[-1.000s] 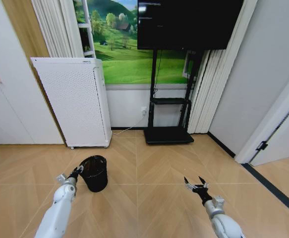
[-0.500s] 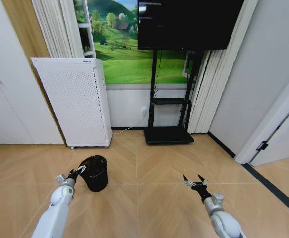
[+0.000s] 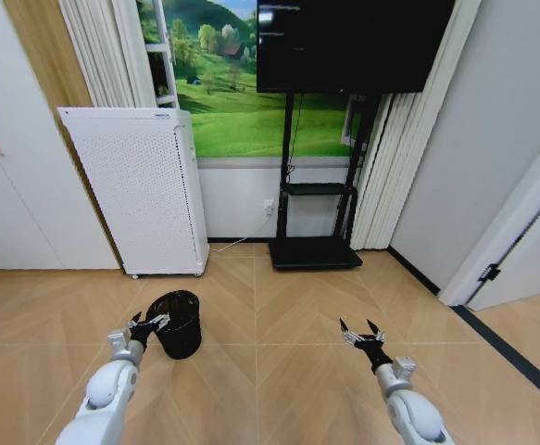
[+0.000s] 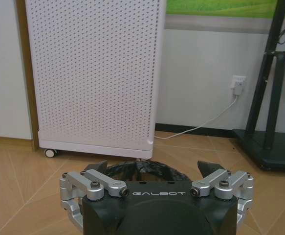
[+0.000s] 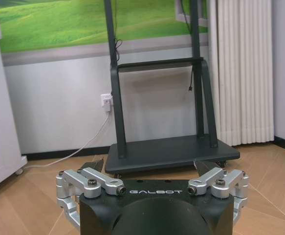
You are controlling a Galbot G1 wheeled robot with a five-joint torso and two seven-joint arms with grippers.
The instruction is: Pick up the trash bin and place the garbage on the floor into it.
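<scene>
I see the trash bin (image 3: 179,324) standing upright on the floor (image 3: 279,306), a little in front of the white perforated appliance (image 3: 140,190) and to the left of centre in my head view. My left gripper (image 3: 149,324) overlaps the bin's near-left rim in the head view, with its fingers spread apart; I cannot tell whether a fingertip touches the mesh. From the left wrist camera the bin's dark rim (image 4: 142,171) shows just past the gripper body, between the two parted fingertips (image 4: 99,167), with the appliance (image 4: 91,73) close behind it. My right gripper (image 3: 361,332) hovers over bare parquet, well apart from the bin, its fingers also spread and holding nothing. The right wrist camera looks past its open fingers (image 5: 94,165) at the black TV stand (image 5: 166,112) against the wall, beside the white curtain (image 5: 242,68).
</scene>
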